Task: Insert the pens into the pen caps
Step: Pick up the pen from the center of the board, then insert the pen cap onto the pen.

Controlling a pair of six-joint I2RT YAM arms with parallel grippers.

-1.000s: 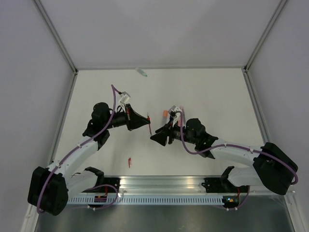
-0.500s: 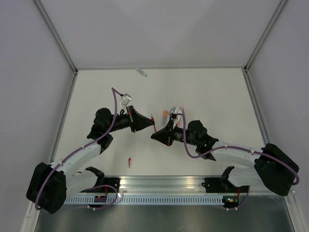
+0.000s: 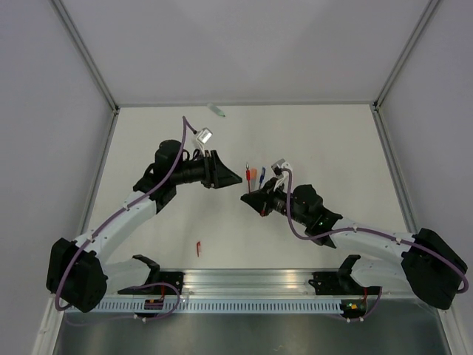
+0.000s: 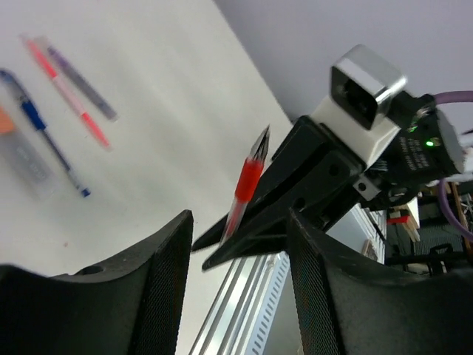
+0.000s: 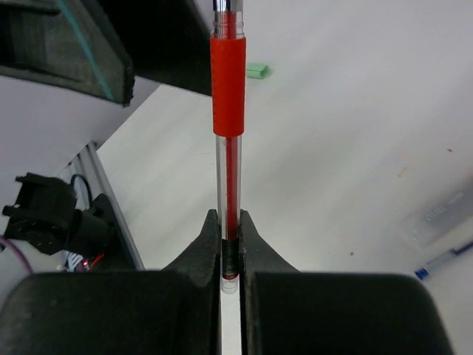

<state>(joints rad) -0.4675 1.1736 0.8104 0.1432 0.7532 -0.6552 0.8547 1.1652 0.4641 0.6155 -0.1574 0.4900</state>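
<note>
My right gripper (image 5: 229,251) is shut on the lower end of a clear red pen (image 5: 228,96), which stands up straight from the jaws. In the top view the right gripper (image 3: 246,198) holds this red pen (image 3: 247,171) near the table's middle. My left gripper (image 3: 235,177) is open just left of it, jaws apart and nothing between the fingers (image 4: 166,281). A blue pen (image 4: 44,133), a salmon pen (image 4: 68,95) and a grey pen (image 4: 83,83) lie on the table. A mint green cap (image 3: 218,111) lies at the far edge and a small red cap (image 3: 198,248) near the front.
An orange piece and a blue pen (image 3: 261,175) lie close behind the right gripper. A metal rail (image 3: 244,279) runs along the near edge between the arm bases. Grey walls enclose the white table (image 3: 332,148) on three sides.
The red pen passed from the left gripper to the right. The right jaws shut on it, then the left jaws opened.
</note>
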